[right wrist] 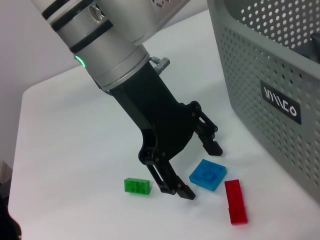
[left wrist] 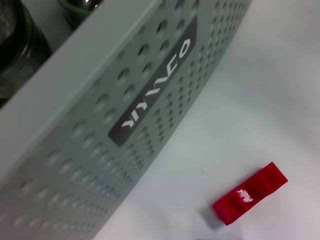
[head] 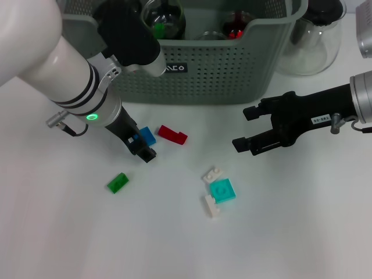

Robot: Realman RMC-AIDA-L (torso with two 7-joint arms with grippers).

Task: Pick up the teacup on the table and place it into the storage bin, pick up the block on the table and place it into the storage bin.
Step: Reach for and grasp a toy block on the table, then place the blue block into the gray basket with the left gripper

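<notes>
- The left gripper [right wrist: 200, 167] is low over the white tabletop [head: 70, 232], its fingers [right wrist: 176, 186] apart and empty, with the blue block [right wrist: 207, 175] lying just between and beyond the tips.
- A red block [head: 172, 134] lies just past the blue one on the far side of the fingers; a green block [head: 118, 182] sits on their other side, near but apart.
- The storage bin [head: 203, 75] stands beyond the fingers, its labelled wall facing them; dark glassware shows inside it, though whether a teacup is among it cannot be told.
- The step in hand looks like the block pick: next the fingers should settle around the blue block, close on it, then lift over the bin wall.
- The right gripper [head: 251, 129] hovers well apart to the side, fingers apart and empty, near a teal block [head: 222, 190] with white pieces.
</notes>
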